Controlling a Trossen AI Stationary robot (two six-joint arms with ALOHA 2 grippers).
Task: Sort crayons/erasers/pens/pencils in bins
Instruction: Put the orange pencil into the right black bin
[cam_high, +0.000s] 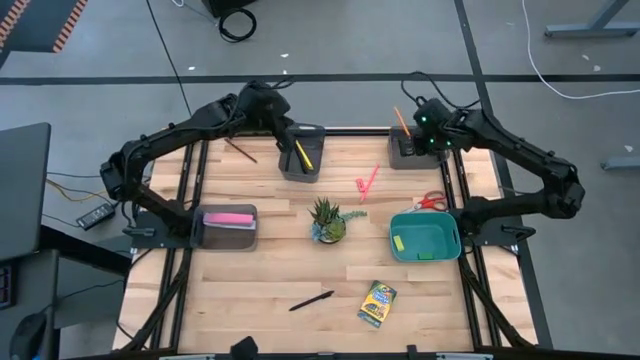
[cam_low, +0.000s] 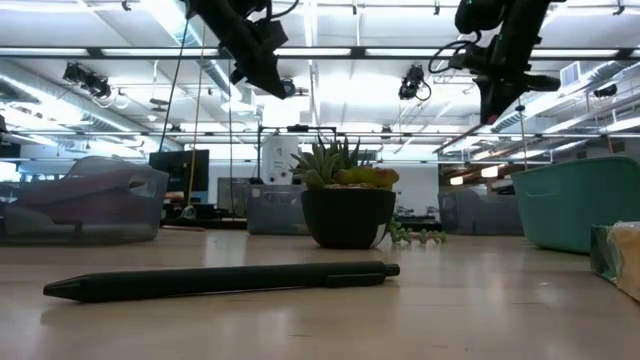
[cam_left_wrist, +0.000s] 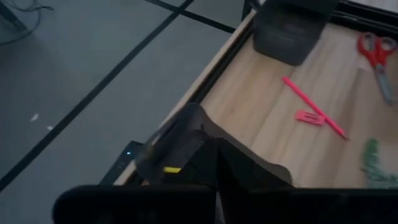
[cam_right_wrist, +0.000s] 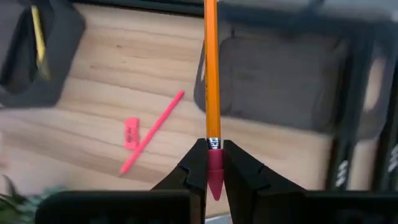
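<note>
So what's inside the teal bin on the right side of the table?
The high view shows a small yellow-green block on the floor of the teal bin, near one wall. From the low view, the bin's wall hides its contents.

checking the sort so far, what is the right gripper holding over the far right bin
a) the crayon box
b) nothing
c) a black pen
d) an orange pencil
d: the right wrist view shows the right gripper shut on an orange pencil near its pink eraser end, above the dark grey bin.
</note>
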